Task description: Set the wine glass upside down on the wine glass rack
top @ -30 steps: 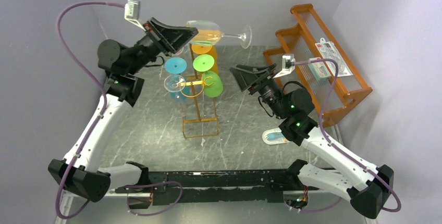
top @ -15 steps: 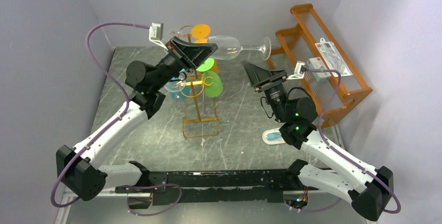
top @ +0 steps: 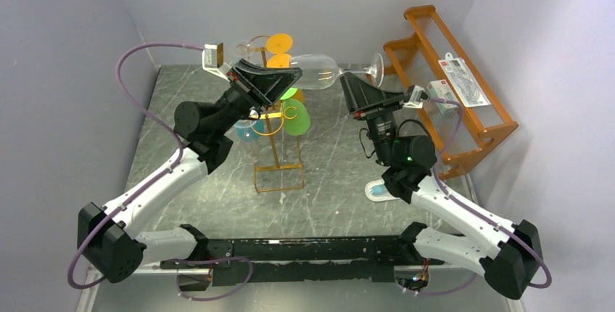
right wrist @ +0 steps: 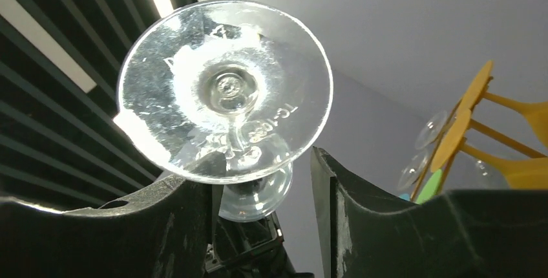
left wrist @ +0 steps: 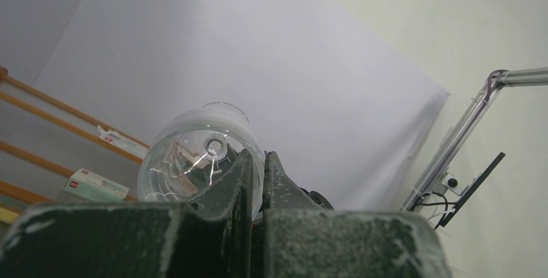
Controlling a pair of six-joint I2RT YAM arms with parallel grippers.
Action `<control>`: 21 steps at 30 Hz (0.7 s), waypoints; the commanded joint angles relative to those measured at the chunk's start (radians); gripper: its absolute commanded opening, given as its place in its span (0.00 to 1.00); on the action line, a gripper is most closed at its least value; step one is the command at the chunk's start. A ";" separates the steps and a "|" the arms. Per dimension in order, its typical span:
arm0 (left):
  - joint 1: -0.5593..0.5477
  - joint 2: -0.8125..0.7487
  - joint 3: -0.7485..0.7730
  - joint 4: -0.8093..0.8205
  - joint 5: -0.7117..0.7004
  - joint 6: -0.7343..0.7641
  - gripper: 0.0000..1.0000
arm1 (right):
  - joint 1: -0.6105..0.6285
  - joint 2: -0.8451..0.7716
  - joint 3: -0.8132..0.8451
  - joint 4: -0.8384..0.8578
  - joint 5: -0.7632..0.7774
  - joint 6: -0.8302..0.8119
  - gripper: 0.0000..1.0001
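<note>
Foot of wine glass fills right wrist view; left wrist shows bowl.

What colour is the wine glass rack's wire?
The wine glass rack is golden-orange; the top external view shows it best.

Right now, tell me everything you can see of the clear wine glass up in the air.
The wine glass is clear glass: rounded bowl, thin stem, flat round foot with faint lettering. It looks empty and lies roughly horizontal in the air beside the wine glass rack, foot toward the right. The left gripper pinches its bowl rim; the open right gripper straddles its stem, apparently not gripping.
</note>
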 commanded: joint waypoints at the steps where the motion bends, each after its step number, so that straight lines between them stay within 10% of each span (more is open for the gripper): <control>1: -0.015 -0.032 -0.007 0.125 -0.019 0.010 0.05 | -0.002 0.023 0.009 0.118 0.004 0.066 0.53; 21: -0.019 -0.013 -0.004 0.131 0.016 0.006 0.05 | -0.002 0.070 0.064 0.110 -0.033 0.066 0.33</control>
